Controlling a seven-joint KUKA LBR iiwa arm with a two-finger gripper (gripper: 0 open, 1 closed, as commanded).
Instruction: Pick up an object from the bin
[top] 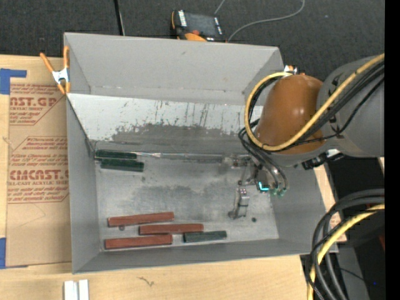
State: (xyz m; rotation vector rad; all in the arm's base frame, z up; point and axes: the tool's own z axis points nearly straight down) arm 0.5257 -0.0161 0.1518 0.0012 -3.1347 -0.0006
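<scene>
My gripper [239, 210] hangs over the right part of the bin floor, its thin fingers pointing down at bare metal. Nothing shows between the fingers. The nearest loose thing is a short dark green bar [205, 235], lying flat to the lower left of the fingertips. Beside it lie three reddish-brown flat bars: one [170, 229] touching the green bar's left end, one [140, 219] above it, and one [138, 242] along the front wall.
Two dark green bars [119, 160] lie stacked at the back left of the bin floor. The arm with its orange cover and yellow cables hangs over the bin's right wall. The middle of the floor is bare, scratched metal.
</scene>
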